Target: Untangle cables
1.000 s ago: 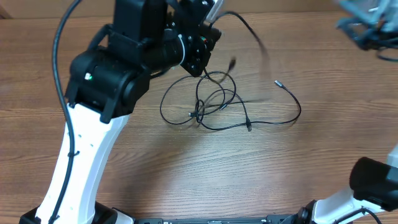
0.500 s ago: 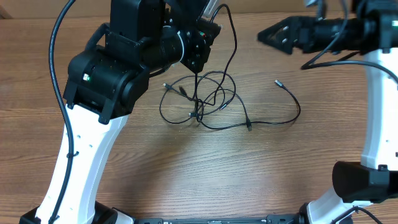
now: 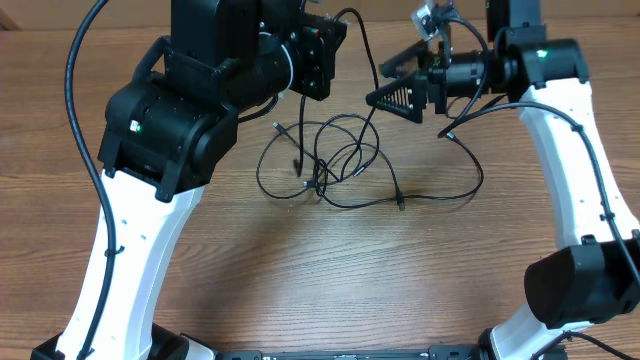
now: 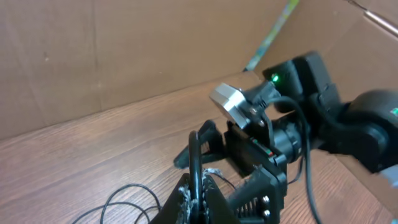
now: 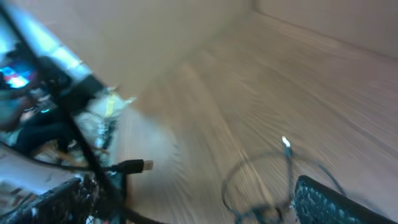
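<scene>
Item: cables, a looped tangle lying mid-desk, with one strand lifted clear.
Left claw: clenched on that raised strand.
Right claw: spread fully wide, empty, just beside the strand.
Handling note: I'd keep the left steady, pinch the strand lower down, then draw apart slowly so the loops don't tighten.

The cables are thin and black with silvery plug tips, on a brown table with fine wood grain. The left arm and right arm have white links and black joints, with green lights at 10 and 2 o'clock. The right end effector is black with ribbed pads
</scene>
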You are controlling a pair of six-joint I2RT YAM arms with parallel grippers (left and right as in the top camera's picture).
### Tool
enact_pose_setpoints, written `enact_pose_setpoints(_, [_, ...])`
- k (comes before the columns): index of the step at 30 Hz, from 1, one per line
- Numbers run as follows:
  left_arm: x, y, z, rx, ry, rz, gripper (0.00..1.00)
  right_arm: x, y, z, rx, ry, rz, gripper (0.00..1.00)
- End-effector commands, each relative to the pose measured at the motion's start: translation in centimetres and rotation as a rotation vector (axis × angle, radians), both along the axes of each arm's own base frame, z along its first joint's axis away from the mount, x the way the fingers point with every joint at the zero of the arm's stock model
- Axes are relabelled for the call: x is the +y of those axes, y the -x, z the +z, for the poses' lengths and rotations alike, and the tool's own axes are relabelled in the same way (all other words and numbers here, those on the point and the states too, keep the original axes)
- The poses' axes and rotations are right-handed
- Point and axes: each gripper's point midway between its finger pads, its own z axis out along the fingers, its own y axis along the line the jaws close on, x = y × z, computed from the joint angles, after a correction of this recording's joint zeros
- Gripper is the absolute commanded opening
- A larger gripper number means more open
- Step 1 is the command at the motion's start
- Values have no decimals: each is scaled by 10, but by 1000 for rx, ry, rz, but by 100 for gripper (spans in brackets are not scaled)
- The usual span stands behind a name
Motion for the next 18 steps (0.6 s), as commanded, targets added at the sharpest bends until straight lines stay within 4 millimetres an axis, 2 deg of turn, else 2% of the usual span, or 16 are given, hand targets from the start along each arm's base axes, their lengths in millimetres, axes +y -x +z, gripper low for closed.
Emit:
enact_pose_setpoints(1, [6,-5,11,-16,26,56,6,13,29,30,-58,-212,174,100])
enact_pose_setpoints(4, [4,-11,7,-12,23,57,6,24,38,32,-65,-244,229,100])
enact_pose_setpoints(9, [-3,-24,-11,28,7,59,5,50,57,33,-53,-249,309,100])
enact_pose_setpoints(14, [-20,-34,-31,87,16,14,5,71,70,35,-112,-256,377,100])
enact_pose_setpoints(18, [-24,-38,-22,49,41,6,5,76,72,37,-146,-261,394,100])
